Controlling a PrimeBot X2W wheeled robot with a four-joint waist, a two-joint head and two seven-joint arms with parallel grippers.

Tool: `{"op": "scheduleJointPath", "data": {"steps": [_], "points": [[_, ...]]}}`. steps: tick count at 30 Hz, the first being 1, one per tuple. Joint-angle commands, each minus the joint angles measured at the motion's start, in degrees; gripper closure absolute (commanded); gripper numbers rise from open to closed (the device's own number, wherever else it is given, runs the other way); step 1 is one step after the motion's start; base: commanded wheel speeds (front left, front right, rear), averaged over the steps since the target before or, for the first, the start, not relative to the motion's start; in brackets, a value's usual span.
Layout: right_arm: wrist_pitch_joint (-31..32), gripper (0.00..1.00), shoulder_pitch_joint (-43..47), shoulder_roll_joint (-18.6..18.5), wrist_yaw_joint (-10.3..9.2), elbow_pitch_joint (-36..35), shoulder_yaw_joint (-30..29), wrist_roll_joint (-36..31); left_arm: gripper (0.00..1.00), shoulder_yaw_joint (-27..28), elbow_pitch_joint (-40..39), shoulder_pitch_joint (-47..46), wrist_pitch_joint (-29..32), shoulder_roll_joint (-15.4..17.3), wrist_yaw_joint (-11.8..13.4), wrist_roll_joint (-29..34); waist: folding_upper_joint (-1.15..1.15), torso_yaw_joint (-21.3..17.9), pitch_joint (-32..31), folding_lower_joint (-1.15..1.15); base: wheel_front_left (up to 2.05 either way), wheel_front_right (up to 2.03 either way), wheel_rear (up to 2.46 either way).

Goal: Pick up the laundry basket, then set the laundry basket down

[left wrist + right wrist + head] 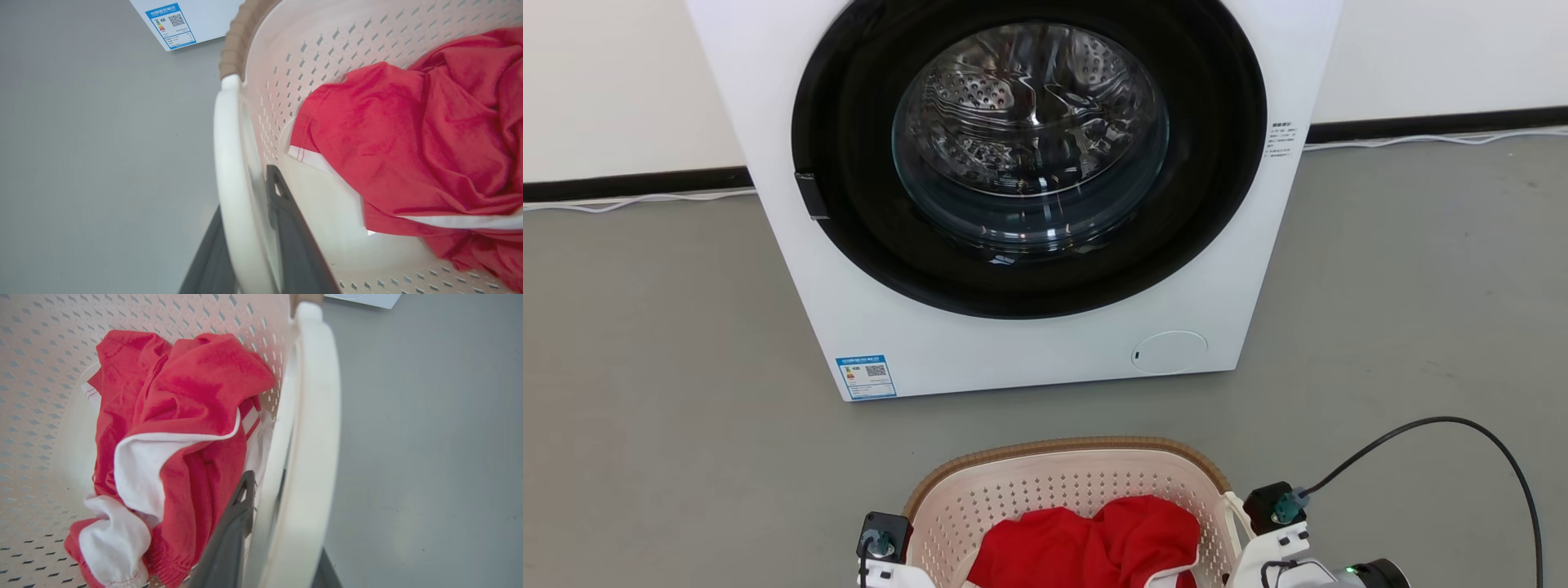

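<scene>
the laundry basket (1062, 446) is seen at the bottom middle of the head view, in front of the washing machine (1013, 351), with its open top turned upward. its long axis is laid left to right, roughly parallel to the machine's front, and its loop handles are set at the two short ends. a red and white garment (1094, 539) is heaped inside, well below the brown rim. whether the basket's base is on the floor (645, 367) or raised cannot be told.

the left handle (229, 163) is straddled by the left gripper (245, 196), one dark finger inside the loop and one outside, both pressed against it. the right handle (314, 416) is clamped the same way by the right gripper (286, 514).

a strip of bare floor is left between the far rim and the machine's base, where a blue label (866, 376) is stuck. wide grey floor is open on both sides of the basket. a black cable (1462, 425) is looped over the floor from the right arm. the machine's round door (1029, 139) is shut.
</scene>
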Motion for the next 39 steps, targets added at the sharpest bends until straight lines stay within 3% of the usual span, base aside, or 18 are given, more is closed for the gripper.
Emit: {"op": "scheduleJointPath", "data": {"steps": [1, 26, 39], "points": [[-1.2, 1.0, -1.19, 1.53, 1.01, -1.67, 1.04, -0.07, 1.0, 0.51, -0.68, -2.54, -1.1, 0.44, 0.24, -0.13, 0.0, -0.18, 0.2, 0.0, 0.0, 0.0, 0.0], [-3.54, 1.0, -3.62, 1.53, 1.01, -1.13, 2.84, 1.8, 1.0, -3.47, 0.0, -5.33, -2.24, 0.44, 0.57, -3.16, 0.0, -0.56, 4.19, 0.0, 0.0, 0.0, 0.0], [-9.07, 1.0, -11.07, 1.53, 1.01, -2.86, 3.14, 1.27, 1.0, -3.55, 1.19, -14.48, -6.12, 1.41, 1.01, -2.61, 0.0, -1.75, 15.65, 0.0, 0.0, 0.0, 0.0]]}}
